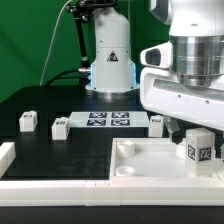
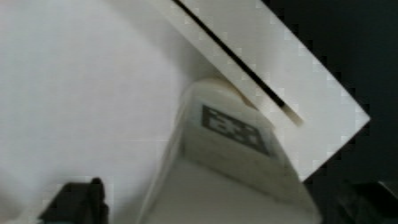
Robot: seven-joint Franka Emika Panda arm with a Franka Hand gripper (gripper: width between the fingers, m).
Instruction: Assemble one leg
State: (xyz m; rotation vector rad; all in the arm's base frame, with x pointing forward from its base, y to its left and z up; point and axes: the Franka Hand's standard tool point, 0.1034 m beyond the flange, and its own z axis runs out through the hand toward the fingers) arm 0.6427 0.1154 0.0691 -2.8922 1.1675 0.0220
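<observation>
At the leg over the white panel, hand open, three spare legs beside marker board

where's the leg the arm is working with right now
The leg stands upright at the exterior view's right, directly under the gripper and over the white panel. The wrist view shows the leg against that panel.

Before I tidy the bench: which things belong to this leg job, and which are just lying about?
Job in hand:
small white oblong tagged plastic leg under the end effector
large white square panel

Lying about:
three more small white tagged blocks
thin flat white marker board
</observation>
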